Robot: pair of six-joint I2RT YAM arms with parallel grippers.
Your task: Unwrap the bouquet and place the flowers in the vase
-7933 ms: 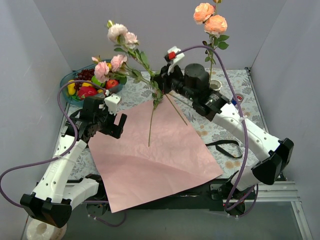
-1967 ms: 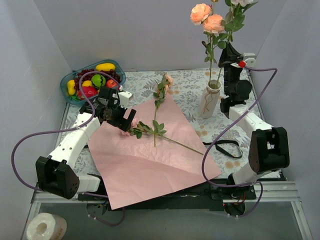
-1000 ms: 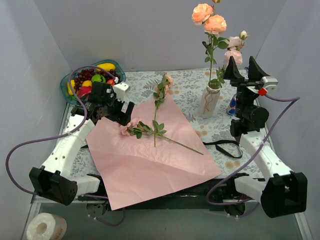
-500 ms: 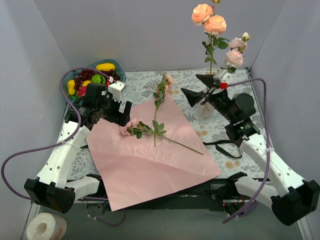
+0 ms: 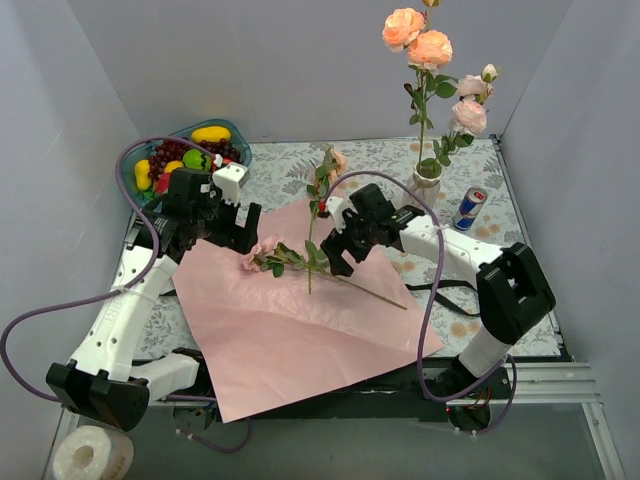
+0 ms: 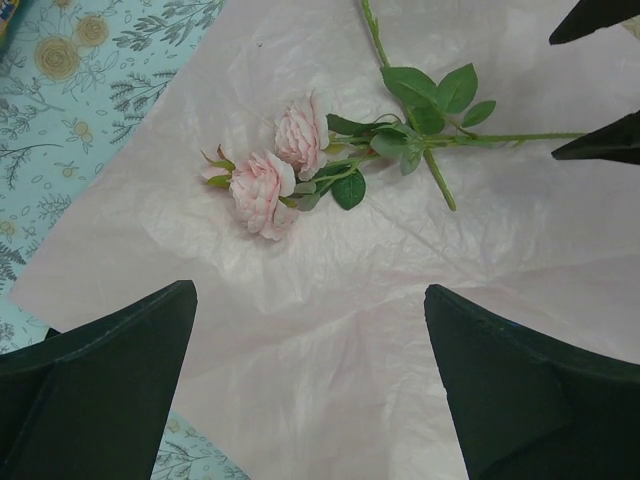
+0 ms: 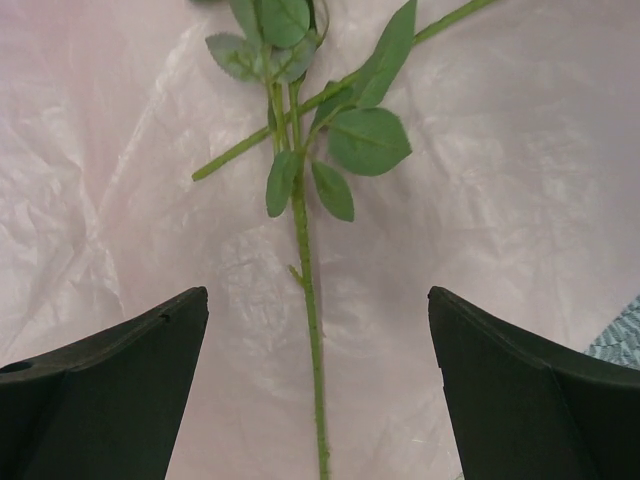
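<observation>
The lilac-pink wrapping sheet lies flat on the table. Two flowers rest crossed on it: one with pink blooms and one whose bloom reaches past the sheet's far corner. My right gripper hangs open just above their crossing. In the right wrist view a green stem runs straight between the fingers of that gripper, untouched. My left gripper hovers open beside the pink blooms. The white vase holds peach roses and pink roses. The black ribbon lies at the right.
A teal bowl of fruit stands at the back left. A drink can stands right of the vase. A roll of tape lies below the table's near left corner. Grey walls close in both sides and the back.
My right arm has swung from beside the vase down and left to the stems on the sheet, its jaws spreading wider. The left arm has barely shifted.
</observation>
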